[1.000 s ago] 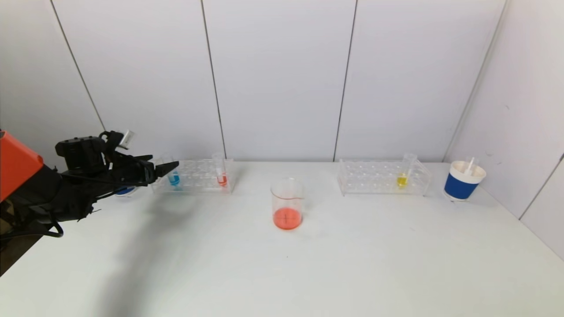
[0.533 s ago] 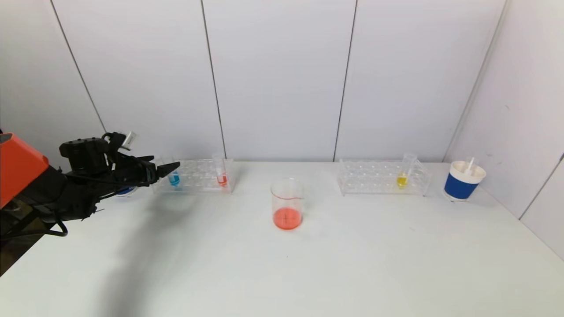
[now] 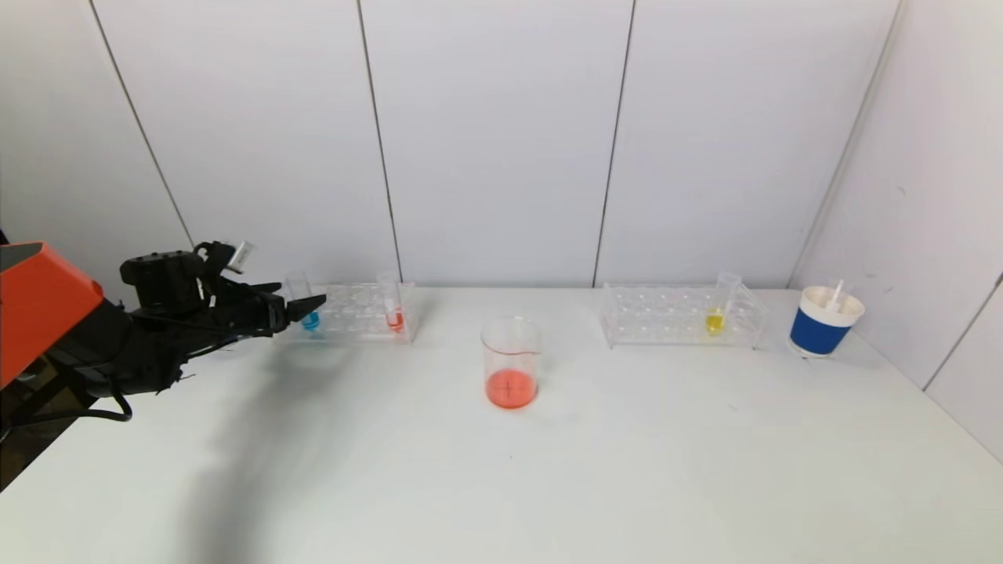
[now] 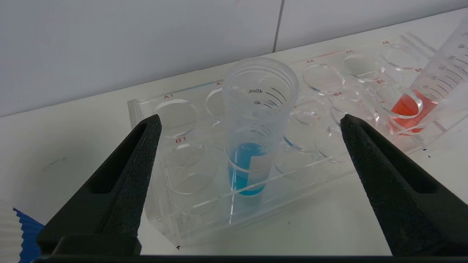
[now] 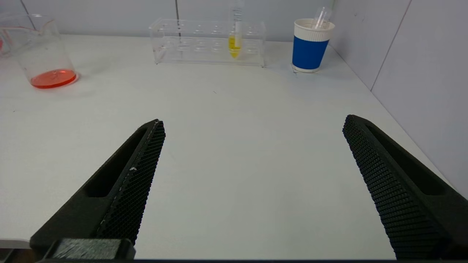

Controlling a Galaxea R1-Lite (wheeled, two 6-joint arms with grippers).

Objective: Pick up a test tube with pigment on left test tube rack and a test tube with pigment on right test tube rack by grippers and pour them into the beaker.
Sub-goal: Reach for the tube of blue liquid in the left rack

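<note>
The clear left rack (image 3: 353, 313) holds a tube of blue pigment (image 3: 305, 307) and a tube of red pigment (image 3: 392, 305). My left gripper (image 3: 302, 307) is open just in front of the blue tube; in the left wrist view the blue tube (image 4: 252, 138) stands between and beyond my spread fingers (image 4: 128, 175), untouched, with the red tube (image 4: 420, 102) farther along. The right rack (image 3: 678, 317) holds a yellow tube (image 3: 719, 305). The beaker (image 3: 511, 362) with red liquid stands mid-table. My right gripper (image 5: 252, 124) is open and empty, out of the head view, held up near the table's front.
A blue-and-white paper cup (image 3: 827, 321) with a pipette stands right of the right rack, close to the side wall. Another blue cup edge (image 4: 14, 233) lies beside the left rack. White wall panels rise right behind both racks.
My left gripper has moved down and a little right toward the blue tube, staying open. Nothing else has moved.
</note>
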